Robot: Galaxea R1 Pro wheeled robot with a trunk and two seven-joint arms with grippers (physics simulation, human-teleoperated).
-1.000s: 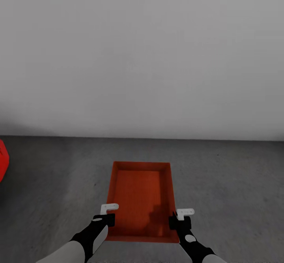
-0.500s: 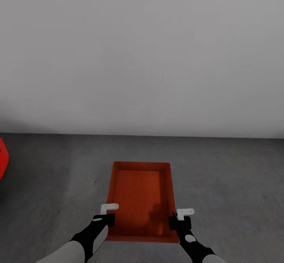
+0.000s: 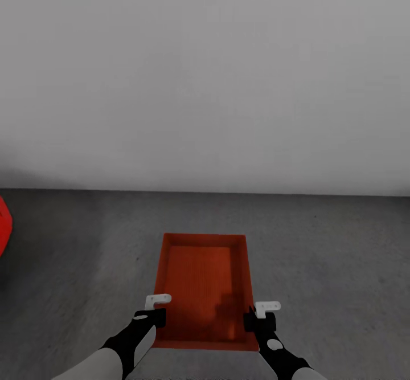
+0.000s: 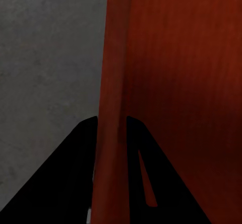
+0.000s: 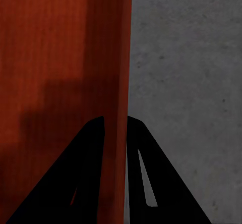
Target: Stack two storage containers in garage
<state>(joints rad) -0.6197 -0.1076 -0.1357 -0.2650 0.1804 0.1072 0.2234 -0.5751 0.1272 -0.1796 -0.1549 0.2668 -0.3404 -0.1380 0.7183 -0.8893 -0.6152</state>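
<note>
A red-orange open-topped storage container [image 3: 202,286] is held level over the dark grey concrete floor [image 3: 319,254] of the garage, in front of me in the head view. My left gripper [image 3: 152,317] is shut on its left wall [image 4: 112,108], one black finger [image 4: 75,173] outside and one inside. My right gripper [image 3: 259,321] is shut on its right wall [image 5: 121,82] in the same way, the concrete floor [image 5: 186,82] showing beyond. The container's bottom is bare.
A plain white wall [image 3: 205,78] stands ahead, meeting the floor a short way beyond the container. A bit of the red car [image 3: 3,226] shows at the left edge. Open concrete lies on both sides of the container.
The wall's base and the red car have slid slightly up in the picture, so the view has shifted. The container and both grippers keep their places in it.
</note>
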